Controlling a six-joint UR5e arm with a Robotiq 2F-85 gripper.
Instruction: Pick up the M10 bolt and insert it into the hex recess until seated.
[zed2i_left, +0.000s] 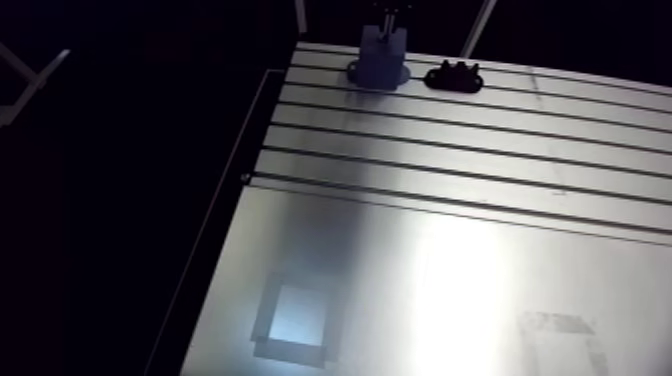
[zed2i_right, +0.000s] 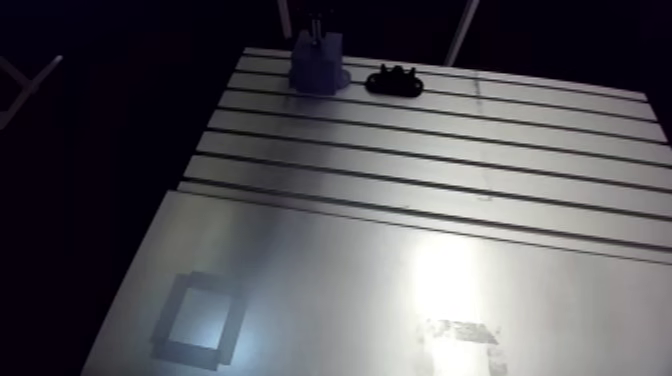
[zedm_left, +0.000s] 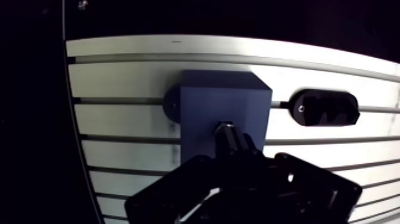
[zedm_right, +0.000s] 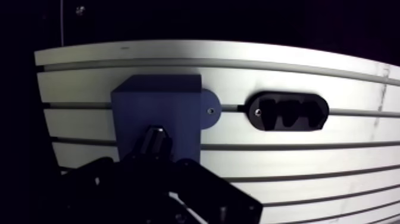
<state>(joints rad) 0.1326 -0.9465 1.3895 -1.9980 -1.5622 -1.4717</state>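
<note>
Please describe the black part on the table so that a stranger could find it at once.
Look at the far end of the slotted aluminium table. Beside the blue block lies the black part: low, oval, with three raised knobs, while the block stands tall.

No text, number or brand can be read anywhere. A worn pale patch (zed2i_left: 558, 325) on the tabletop (zed2i_left: 450, 150), well apart from the blue block (zed2i_left: 383, 55), shows grainy marks too blurred to read.

Hex recess hidden behind dark hand (zedm_left: 230, 152)
</note>
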